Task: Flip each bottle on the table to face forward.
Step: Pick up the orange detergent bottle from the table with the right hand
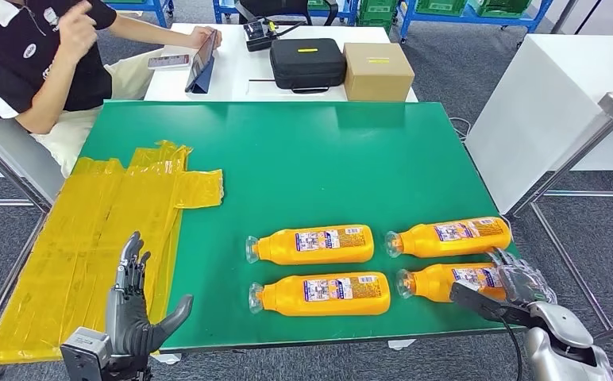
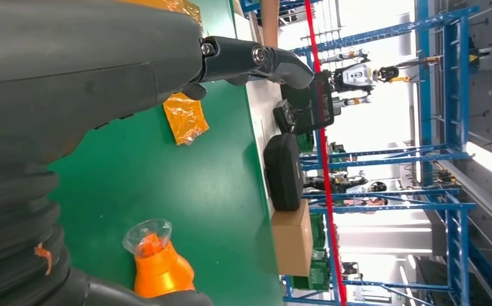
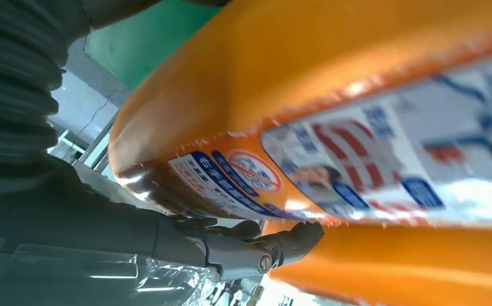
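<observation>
Four orange bottles lie on their sides on the green table (image 1: 319,159), caps pointing left, printed labels up. They are the far-left bottle (image 1: 313,244), the far-right bottle (image 1: 450,236), the near-left bottle (image 1: 323,293) and the near-right bottle (image 1: 446,281). My right hand (image 1: 518,282) grips the base end of the near-right bottle (image 3: 332,95), fingers over its top and thumb along its near side. My left hand (image 1: 133,309) is raised at the table's near left edge, fingers spread and holding nothing. In the left wrist view a bottle's clear cap (image 2: 149,237) lies beside my left hand (image 2: 103,83).
A crumpled yellow plastic sheet (image 1: 97,230) covers the table's left side. A person (image 1: 41,55) sits at the far left by a white table with a tablet (image 1: 202,59), a black case (image 1: 307,62) and a cardboard box (image 1: 377,70). Another white table (image 1: 557,87) stands at the right.
</observation>
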Controlling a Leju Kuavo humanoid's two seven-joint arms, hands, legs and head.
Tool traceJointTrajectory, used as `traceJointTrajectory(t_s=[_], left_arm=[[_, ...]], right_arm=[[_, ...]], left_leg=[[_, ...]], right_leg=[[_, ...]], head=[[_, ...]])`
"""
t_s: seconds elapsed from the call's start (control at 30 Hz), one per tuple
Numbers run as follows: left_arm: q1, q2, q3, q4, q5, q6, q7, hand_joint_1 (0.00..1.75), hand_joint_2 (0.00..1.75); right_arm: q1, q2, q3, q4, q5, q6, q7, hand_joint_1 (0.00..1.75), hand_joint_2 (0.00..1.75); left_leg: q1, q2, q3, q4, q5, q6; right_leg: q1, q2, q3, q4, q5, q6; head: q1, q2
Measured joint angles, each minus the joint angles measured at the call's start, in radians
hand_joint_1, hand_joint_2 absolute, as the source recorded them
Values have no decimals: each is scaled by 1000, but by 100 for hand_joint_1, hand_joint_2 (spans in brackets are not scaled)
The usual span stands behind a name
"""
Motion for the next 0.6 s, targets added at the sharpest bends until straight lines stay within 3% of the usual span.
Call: traceJointTrajectory(t_s=[0.1,0.2,0.33,0.6], left_arm=[[-4,0,1,1,1,4,1,0,175],[-6,-1,2,-1,2,11,1,0,175],[-7,-4,2,-2,2,13,1,0,175],[-7,-6,3,-2,12,17,3,0,175]], right_arm=[[-37,-25,31,56,-6,26,-2,45,175],[-67,-54,72,107,-17,36,-9,45,175],[-86,-79,104,152,-21,36,-11,169,175],[-117,-109,156,206,-44,44,-10,175,175]], left_leg=[[4,0,2,-1,-1,0],[6,4,-1,-1,0,2],[9,6,-3,-2,2,4],[7,2,-7,-2,6,10]], right_leg=[[2,0,7,-6,-1,0],[2,-1,5,-8,-4,-3],[2,-2,5,-8,-16,-16],[2,-6,5,-9,-27,-32]], head=[[0,0],[0,0],[0,0],[1,0]])
